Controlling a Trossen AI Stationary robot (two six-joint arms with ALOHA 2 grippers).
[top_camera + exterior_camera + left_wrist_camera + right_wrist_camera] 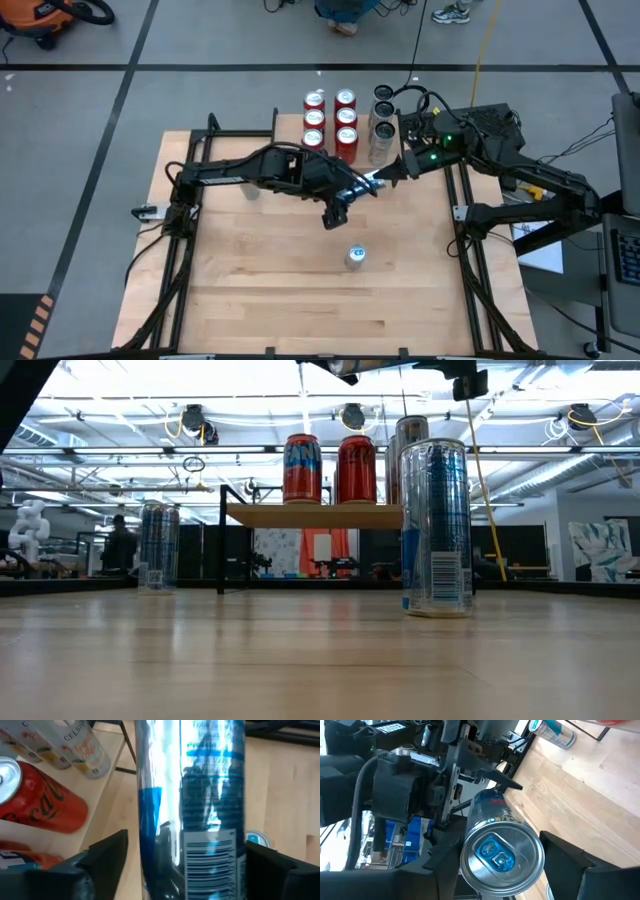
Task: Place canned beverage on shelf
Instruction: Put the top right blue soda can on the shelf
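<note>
A blue-and-silver canned beverage hangs above the table's middle, just in front of the shelf. My right gripper is shut on it. The can's top faces the right wrist. My left gripper is open, with one finger on either side of the can's body. A clear gap shows at one finger. The other finger stands close to the can. Red and silver cans stand on the shelf's wooden top. My right gripper holds the can by its side wall just below the top rim, between its two fingers. The fingers come nearly level from the table's right side and lie along the can. The can is lifted clear and lies roughly level, its bottom end toward my left arm. My left gripper: whether its closer finger touches the can's wall, I cannot tell.
A second blue-and-silver can stands upright on the tabletop nearer the front edge. Another can stands at the far left beside the shelf. Black frame rails run along both sides of the table.
</note>
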